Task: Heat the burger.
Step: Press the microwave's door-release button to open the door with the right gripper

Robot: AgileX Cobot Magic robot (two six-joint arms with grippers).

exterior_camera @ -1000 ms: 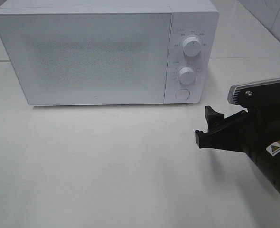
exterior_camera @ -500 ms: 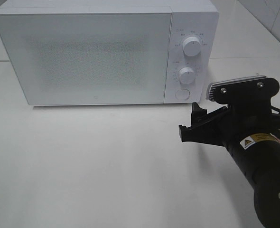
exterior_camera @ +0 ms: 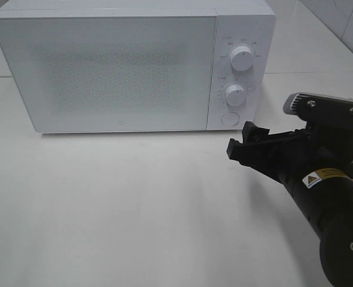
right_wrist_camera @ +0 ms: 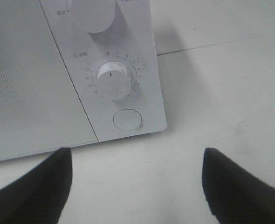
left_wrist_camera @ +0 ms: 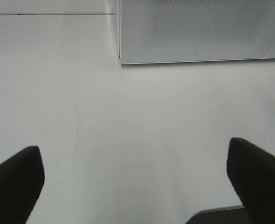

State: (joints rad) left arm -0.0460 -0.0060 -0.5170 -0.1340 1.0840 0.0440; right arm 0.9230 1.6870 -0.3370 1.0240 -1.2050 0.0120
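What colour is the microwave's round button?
The button is white, clearest in the right wrist view.

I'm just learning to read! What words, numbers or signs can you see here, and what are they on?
"0", then "1", "2", "3": around the lower dial on the microwave.
Other numbers and characters by that dial: too blurred.
Yellow label on the right arm: a black warning triangle; words too small.
Tiny mark on the microwave's door: too small.

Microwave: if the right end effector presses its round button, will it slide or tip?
Probably neither. The microwave is wide, low and flat on the table, so likely heavy and stable. Its button sits low on the front, so tipping seems unlikely.
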